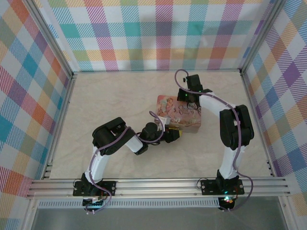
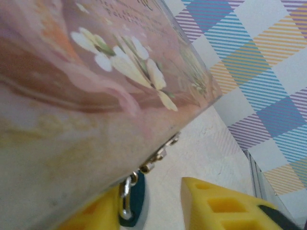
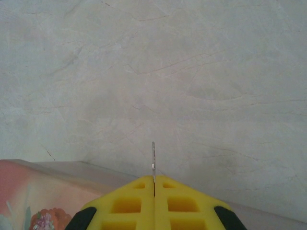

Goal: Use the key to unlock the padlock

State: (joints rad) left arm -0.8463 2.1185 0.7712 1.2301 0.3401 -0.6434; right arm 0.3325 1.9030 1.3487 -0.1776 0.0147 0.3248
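Top view: I am reading bright, even, diffuse light from overhead, with only faint, soft shadows falling on the table (image 1: 96,110). Left wrist: the tin (image 2: 96,96) is lying too close to the lens and is smearing into blur, while the plaid wall (image 2: 268,72) is rendering sharper. Right wrist: the key (image 3: 153,160) and the table veining are showing crisp, and a soft shadow is edging the tin.

The pink picture-printed tin box (image 2: 86,96) is blurred and cut off at top and left, and a small silvery metal loop (image 2: 125,194) beneath it is too soft to identify. The lower end of the slim grey metal key (image 3: 153,155) is hidden inside the right gripper (image 3: 153,181).
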